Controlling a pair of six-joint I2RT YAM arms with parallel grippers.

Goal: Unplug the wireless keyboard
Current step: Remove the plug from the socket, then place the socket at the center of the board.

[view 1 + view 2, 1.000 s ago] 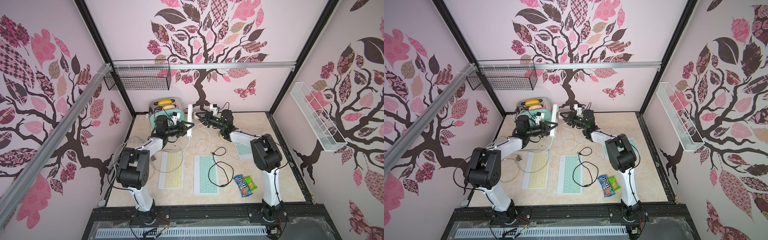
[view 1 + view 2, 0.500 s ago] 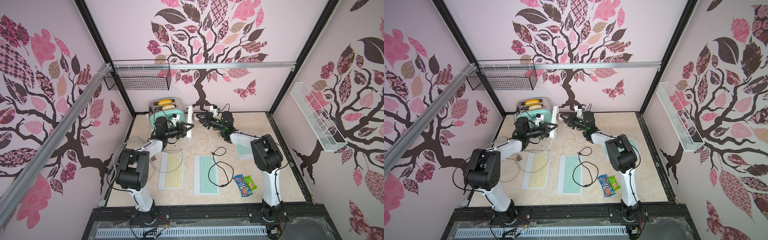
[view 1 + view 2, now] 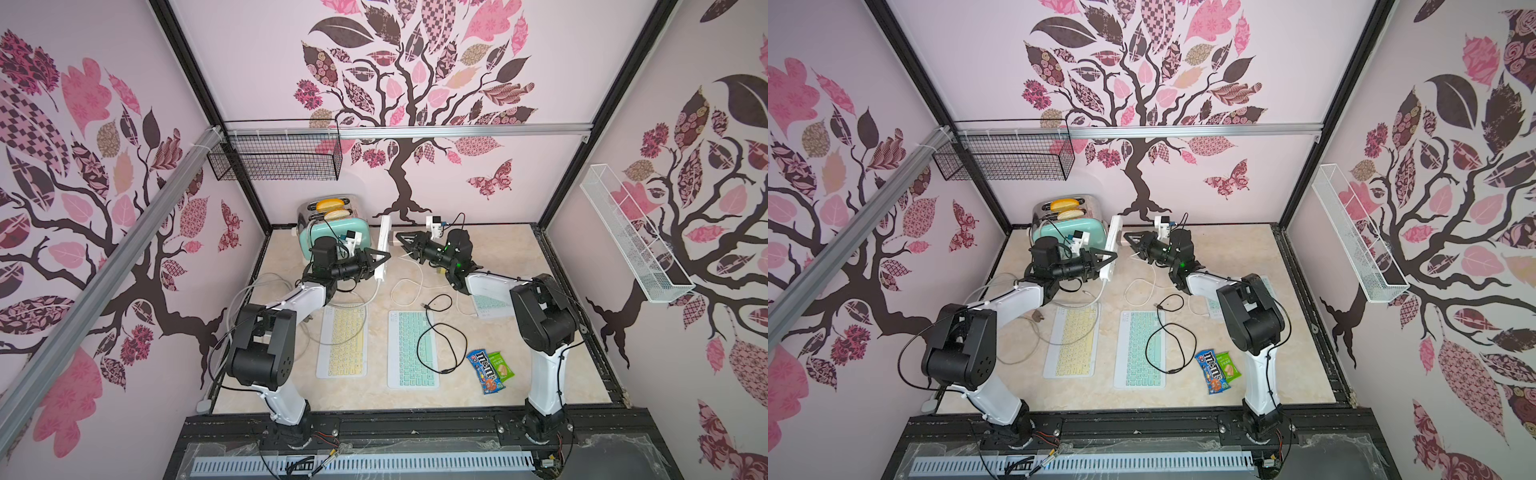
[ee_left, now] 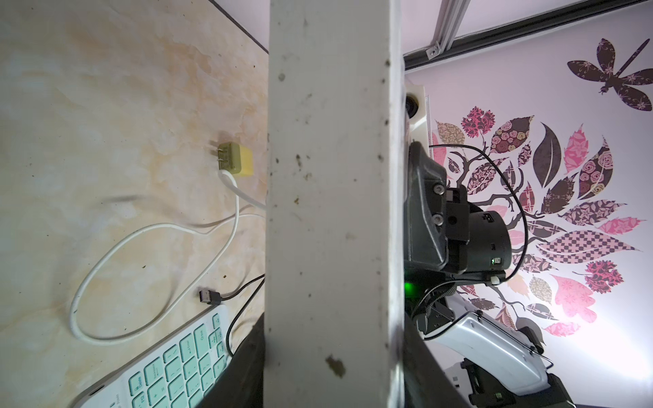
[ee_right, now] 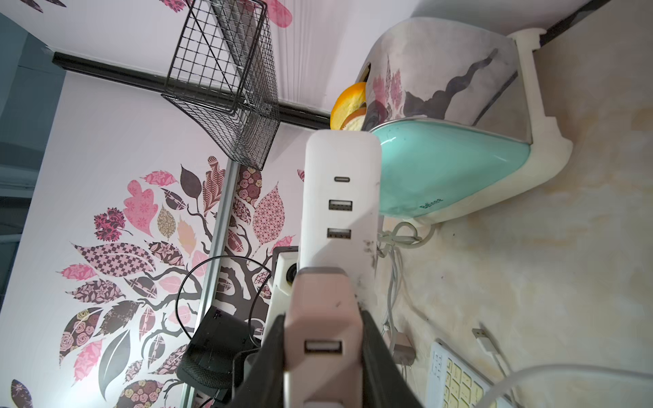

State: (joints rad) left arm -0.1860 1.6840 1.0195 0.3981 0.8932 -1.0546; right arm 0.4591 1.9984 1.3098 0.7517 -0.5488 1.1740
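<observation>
- A black wire basket (image 3: 274,164) hangs on the far wall at the left. A white wire basket (image 3: 631,241) hangs on the right wall.
- A blue-green toaster (image 3: 316,227) stands at the far left of the table. Two slices of bread (image 3: 330,204) stick up out of its slots.
- Three keyboards lie flat with their keys up, and the long sides of the yellow and green ones run from near to far.
  - The yellow keyboard (image 3: 343,343) is on the left.
  - The green keyboard (image 3: 405,353) is just beside it on the right.
  - The pale third keyboard (image 3: 492,305) is farther right, partly under the right arm.
- I cannot tell if any cable goes into a keyboard.
- A white power strip (image 3: 385,232) is just right of the toaster, tipped on its side. Its long side runs near to far, and its USB holes face right.
- The left gripper (image 3: 381,262) is clamped on the near part of the strip. The right gripper (image 3: 402,241) is clamped on a small pinkish plug block farther back, just right of the strip.
- A white cable (image 4: 75,312) loops on the table between the strip and the keyboards. It ends in a yellow-green wall plug (image 4: 236,159) that lies loose.
- A black cable (image 4: 209,296) loops over the green keyboard. Its USB plug lies bare on the table, just past that keyboard's far end.
- An M&M's bag (image 3: 484,370) and a green snack bag (image 3: 500,365) touch each other, near right of the green keyboard.
</observation>
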